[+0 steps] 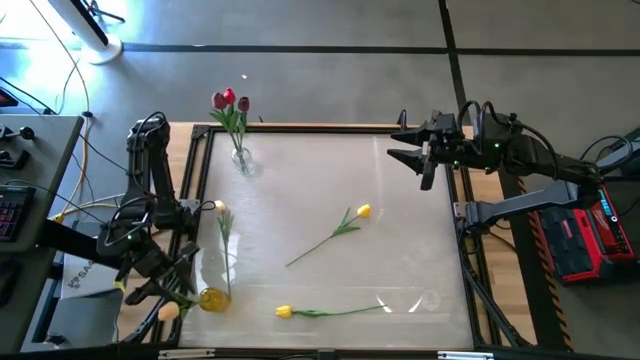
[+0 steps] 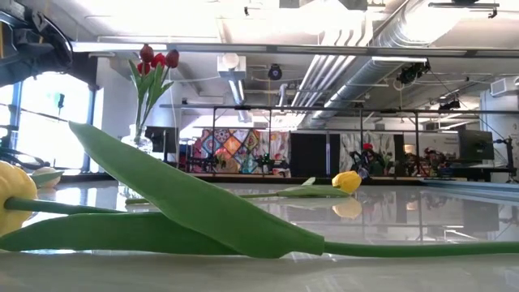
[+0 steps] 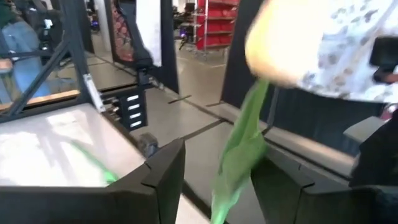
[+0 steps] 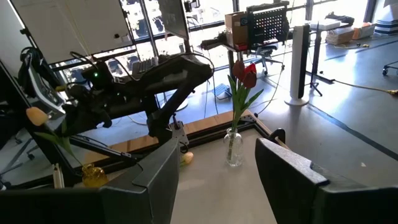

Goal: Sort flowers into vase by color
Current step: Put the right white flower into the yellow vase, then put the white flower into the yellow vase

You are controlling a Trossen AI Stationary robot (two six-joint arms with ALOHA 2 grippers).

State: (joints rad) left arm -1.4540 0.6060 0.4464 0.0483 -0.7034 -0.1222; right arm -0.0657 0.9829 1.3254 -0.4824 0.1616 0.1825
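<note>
My left gripper (image 1: 163,296) (image 3: 219,163) is over the table's near left corner, opening round a cream tulip (image 1: 168,312) (image 4: 36,115). Beside it stands a yellow-bottomed glass vase (image 1: 213,297) (image 4: 93,175) holding one cream-white tulip (image 1: 222,208). A clear vase (image 1: 241,161) (image 2: 134,143) at the far left holds the red and maroon tulips (image 1: 229,99) (image 2: 156,57). Two yellow tulips lie flat on the table: one mid-table (image 1: 362,211) (image 2: 347,181), one near the front edge (image 1: 284,312) (image 2: 13,191). My right gripper (image 1: 408,152) (image 4: 217,168) hangs open over the far right edge. My left gripper is letting go of the cream tulip, its two fingers still either side of the green stem and leaf (image 3: 239,152) below the head. The head (image 3: 283,43) stands out past the fingertips. The tulip stands in the yellow-bottomed vase, its stem in the vase's neck.
The table's wooden frame (image 1: 330,128) runs round the glossy white top. Free room lies mid-table and at the right half. Left of the table sit cables, a keyboard and a desk (image 1: 20,150); a red box (image 1: 590,235) sits to the right.
</note>
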